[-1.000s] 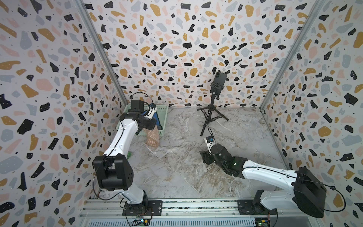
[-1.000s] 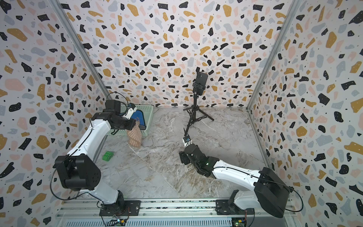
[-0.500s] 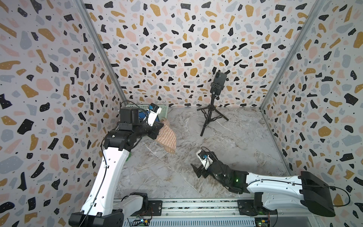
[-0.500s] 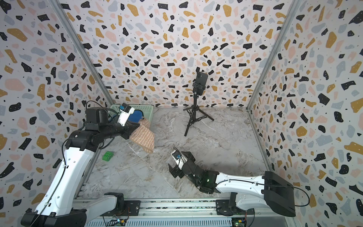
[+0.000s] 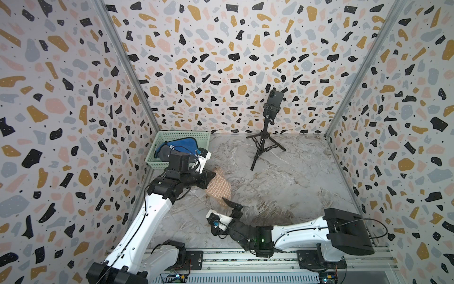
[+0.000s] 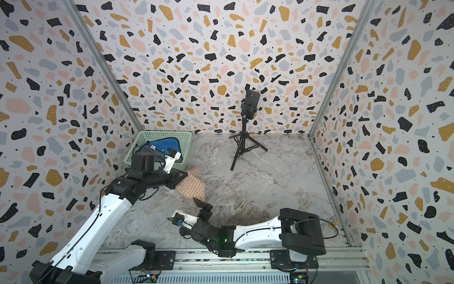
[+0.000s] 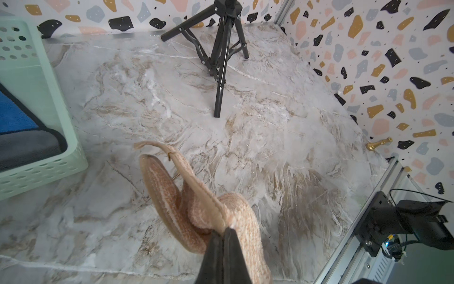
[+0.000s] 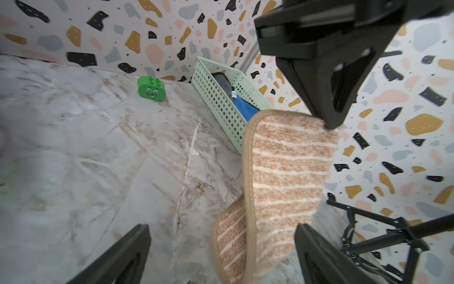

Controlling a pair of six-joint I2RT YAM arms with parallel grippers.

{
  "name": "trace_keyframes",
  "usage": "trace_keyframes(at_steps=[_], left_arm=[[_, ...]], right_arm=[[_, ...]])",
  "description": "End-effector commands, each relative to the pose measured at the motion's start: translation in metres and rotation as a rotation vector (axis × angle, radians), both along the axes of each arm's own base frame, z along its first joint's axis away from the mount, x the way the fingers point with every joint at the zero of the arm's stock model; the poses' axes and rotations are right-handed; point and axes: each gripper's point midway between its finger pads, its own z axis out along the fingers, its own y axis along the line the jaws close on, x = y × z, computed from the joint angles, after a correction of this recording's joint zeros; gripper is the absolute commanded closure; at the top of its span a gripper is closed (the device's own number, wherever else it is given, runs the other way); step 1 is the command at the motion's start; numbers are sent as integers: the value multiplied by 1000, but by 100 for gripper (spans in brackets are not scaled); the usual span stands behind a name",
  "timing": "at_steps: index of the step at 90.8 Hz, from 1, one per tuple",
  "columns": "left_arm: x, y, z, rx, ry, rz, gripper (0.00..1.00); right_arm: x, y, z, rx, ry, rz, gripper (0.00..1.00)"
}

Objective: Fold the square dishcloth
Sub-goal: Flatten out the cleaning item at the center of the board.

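1. The cloth (image 5: 219, 187) (image 6: 192, 187) is tan with pale stripes. It hangs above the bench (image 5: 294, 177), just beside the green basket (image 5: 177, 134).
2. The left jaws are pressed together on the top edge of the cloth, as the left wrist view shows (image 7: 196, 209).
3. The cloth droops down in a loose fold (image 8: 290, 177). I cannot tell if its low end touches the bench.
4. The right jaws are spread wide. They sit low, close to the low end of the cloth, and hold nothing.
5. A blue cloth (image 5: 182, 145) lies in the basket.
6. A green block (image 8: 151, 89) with a face sits on the bench near the basket.
7. A black tripod (image 5: 264, 145) with a phone (image 5: 275, 98) stands at the back, well apart from the cloth.
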Motion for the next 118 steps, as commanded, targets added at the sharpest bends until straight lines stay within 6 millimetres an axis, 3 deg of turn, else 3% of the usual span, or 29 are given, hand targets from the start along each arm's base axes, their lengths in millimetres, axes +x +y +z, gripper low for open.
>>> trace_keyframes(at_steps=[1,19,30,42,47,57,64,77,89,96,106,118], left_arm=[[-5,-10,16,-85,-36,-30,100],[-22,-18,17,-122,23,-94,100],[-26,-16,16,-108,20,-99,100],[-28,-12,12,-81,9,-96,100],[-28,-9,10,-57,3,-92,100],[-25,5,0,39,-21,-46,99],[-23,18,-7,106,-51,-22,86],[-28,38,-12,179,-124,-22,51],[-42,45,-24,247,-167,-92,39],[-65,35,-36,257,-164,-246,38],[-117,19,-54,224,-130,-525,37],[-162,3,-61,114,-179,-747,35]], right_arm=[[16,6,43,70,-127,-107,9],[35,19,51,64,-244,-216,36],[37,13,59,91,-258,-240,63],[36,-7,66,128,-216,-241,100],[32,-15,71,159,-165,-211,100],[23,-23,61,130,22,-90,100],[17,-31,62,137,153,-20,100],[2,-45,61,118,320,90,100],[-9,-57,60,99,423,160,100],[-9,-63,58,100,465,179,100],[-6,-71,60,125,499,177,100],[3,-80,68,192,555,156,100]])
